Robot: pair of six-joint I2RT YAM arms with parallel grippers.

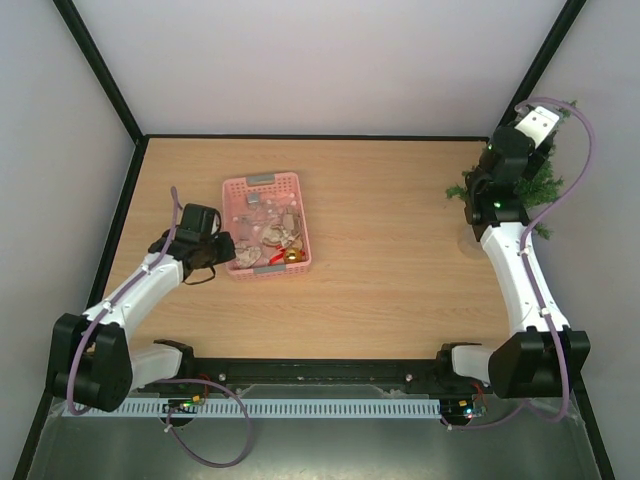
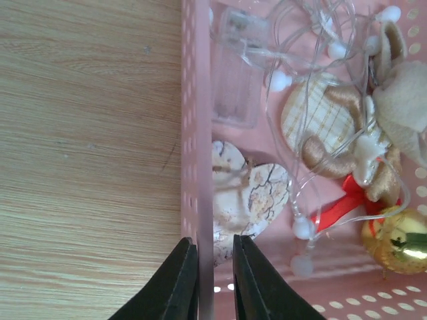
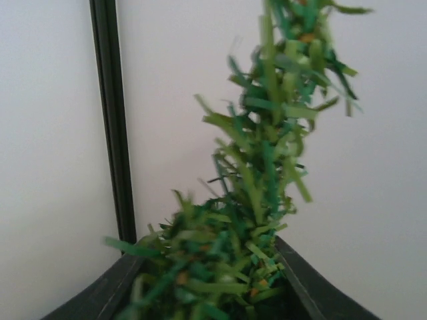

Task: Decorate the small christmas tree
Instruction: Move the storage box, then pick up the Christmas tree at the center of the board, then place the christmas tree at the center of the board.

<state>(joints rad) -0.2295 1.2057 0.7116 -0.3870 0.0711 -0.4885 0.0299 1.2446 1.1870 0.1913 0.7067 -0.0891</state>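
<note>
The small christmas tree point(image 1: 546, 184) stands at the far right corner of the table point(image 1: 390, 270), close to the right wall, and much of it is hidden behind the right arm in the overhead view. The right gripper point(image 3: 210, 287) reaches into it. In the right wrist view its two dark fingers point(image 3: 100, 297) stand apart at either side of the frame, and the green needle branches point(image 3: 260, 193) fill the space between them. Whether those fingers press on the branches or only flank them cannot be told (the foliage there is blurred).

Well apart from the tree, on the left half of the table, lies a pink basket point(image 1: 232, 215) of decorations. The left gripper point(image 2: 213, 283) sits at its near left corner, straddling the basket's side wall point(image 2: 197, 133), with one finger outside and one inside. The fingers are only slightly parted, with a thin gap showing between the inner finger point(image 2: 257, 287) and the wall, so nothing is clamped.

Inside the basket, just beyond that finger, lies a crackle-patterned heart ornament point(image 2: 250, 200). Further in are a gold ball point(image 2: 397, 241), a red ribbon point(image 2: 343, 203), a plush doll with a checked body and a clear string of lights with white bulbs point(image 2: 280, 81), all tangled together.
</note>
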